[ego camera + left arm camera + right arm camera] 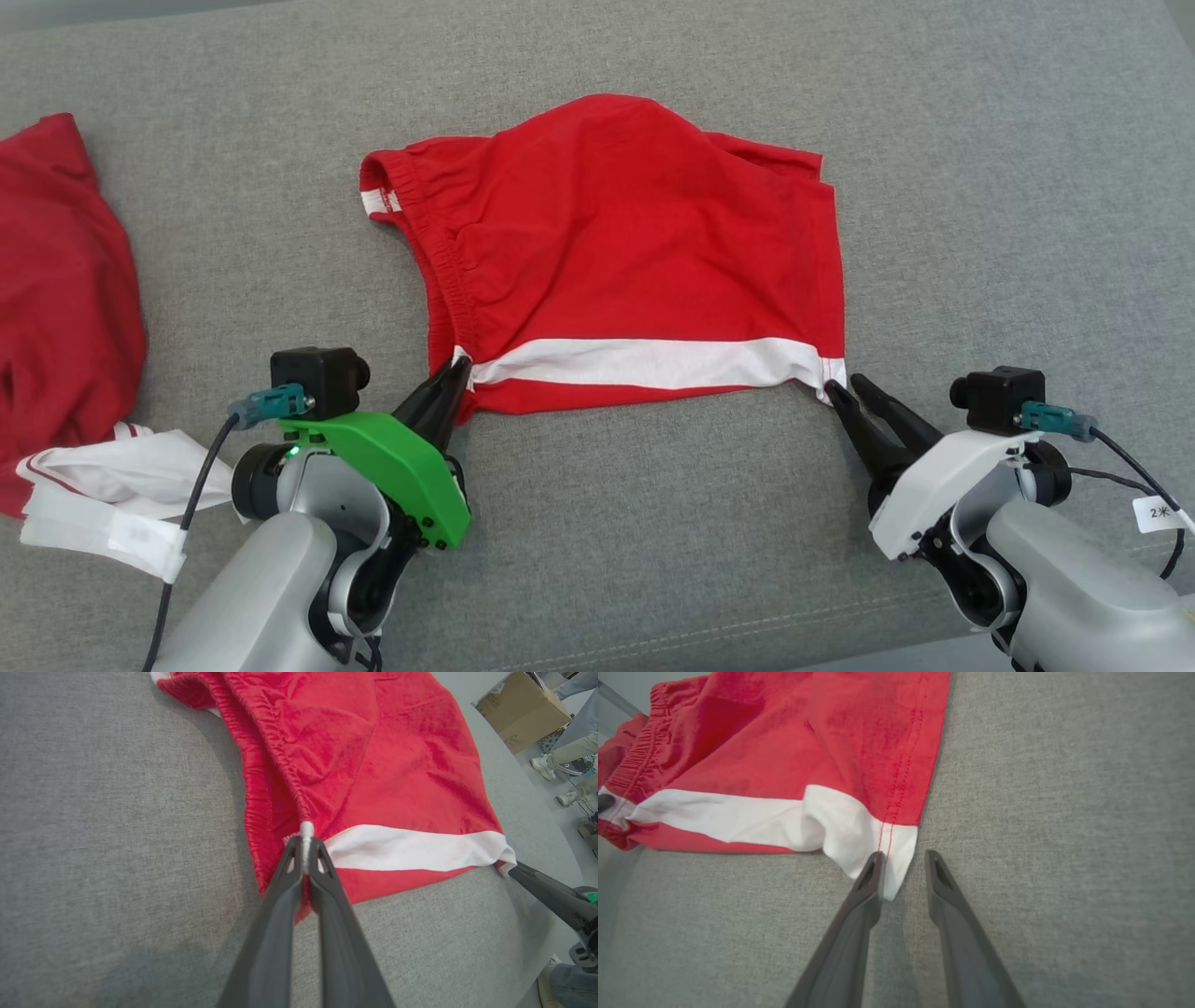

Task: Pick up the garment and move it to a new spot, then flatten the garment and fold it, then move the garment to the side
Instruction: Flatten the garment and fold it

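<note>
The garment is a pair of red shorts with a white stripe, lying spread on the grey cushion, also seen in the left wrist view and the right wrist view. My left gripper is shut on the white stripe end at the waistband's near corner, where its tips pinch the cloth. My right gripper stands open at the hem's near right corner. In the right wrist view the white corner lies between its fingers, against the left one, and the jaws are apart.
Another red and white garment lies heaped at the cushion's left edge. The grey cushion stretches bare in front of the shorts. A cardboard box and people's feet show on the floor beyond the cushion.
</note>
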Robot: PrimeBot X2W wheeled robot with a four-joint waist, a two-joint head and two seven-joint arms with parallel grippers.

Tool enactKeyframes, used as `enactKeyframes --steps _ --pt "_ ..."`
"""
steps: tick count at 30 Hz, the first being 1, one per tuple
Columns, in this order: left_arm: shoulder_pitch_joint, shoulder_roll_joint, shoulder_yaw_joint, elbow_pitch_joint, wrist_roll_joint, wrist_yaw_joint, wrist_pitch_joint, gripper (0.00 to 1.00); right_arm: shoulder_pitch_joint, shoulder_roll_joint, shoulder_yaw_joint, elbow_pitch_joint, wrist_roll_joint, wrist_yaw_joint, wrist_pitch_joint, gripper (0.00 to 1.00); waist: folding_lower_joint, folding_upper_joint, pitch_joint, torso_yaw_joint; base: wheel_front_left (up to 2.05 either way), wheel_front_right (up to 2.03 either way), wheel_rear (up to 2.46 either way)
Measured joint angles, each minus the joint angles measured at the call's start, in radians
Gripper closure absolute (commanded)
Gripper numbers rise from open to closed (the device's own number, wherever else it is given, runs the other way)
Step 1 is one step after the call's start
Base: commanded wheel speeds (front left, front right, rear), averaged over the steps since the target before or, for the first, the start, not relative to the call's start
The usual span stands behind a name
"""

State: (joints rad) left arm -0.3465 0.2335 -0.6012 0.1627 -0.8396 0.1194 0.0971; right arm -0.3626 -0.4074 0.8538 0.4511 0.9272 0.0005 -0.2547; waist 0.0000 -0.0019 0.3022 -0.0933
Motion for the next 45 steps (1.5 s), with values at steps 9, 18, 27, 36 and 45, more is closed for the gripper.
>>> enactKeyframes --steps 9,18,27,36,45 --pt "0.000 -0.004 0.006 -0.004 0.001 0.000 0.000 1.00 -0.015 0.024 0.004 0.031 0.012 0.021 0.000 0.75 0.0000 0.0000 0.000 0.003 0.00 0.00 0.00" --pt "0.000 -0.010 0.016 -0.005 0.001 0.004 0.000 1.00 -0.022 0.031 0.005 0.050 0.022 0.043 0.000 1.00 0.0000 0.0000 -0.003 0.008 0.00 0.00 0.00" --pt "-0.019 -0.021 0.070 -0.063 -0.012 0.004 -0.016 1.00 -0.142 -0.013 -0.043 -0.055 0.009 0.087 0.002 1.00 0.0000 0.0000 -0.033 0.008 0.00 0.00 0.00" --pt "-0.112 -0.003 0.178 -0.208 -0.085 -0.014 -0.020 1.00 -0.248 -0.173 -0.158 -0.217 0.054 0.106 0.002 1.00 0.0000 0.0000 -0.096 0.009 0.00 0.00 0.00" --pt "-0.115 0.031 0.283 -0.361 -0.213 -0.014 0.027 1.00 -0.240 -0.230 -0.185 -0.417 0.176 0.116 0.053 1.00 0.0000 0.0000 -0.169 0.011 0.00 0.00 0.00"
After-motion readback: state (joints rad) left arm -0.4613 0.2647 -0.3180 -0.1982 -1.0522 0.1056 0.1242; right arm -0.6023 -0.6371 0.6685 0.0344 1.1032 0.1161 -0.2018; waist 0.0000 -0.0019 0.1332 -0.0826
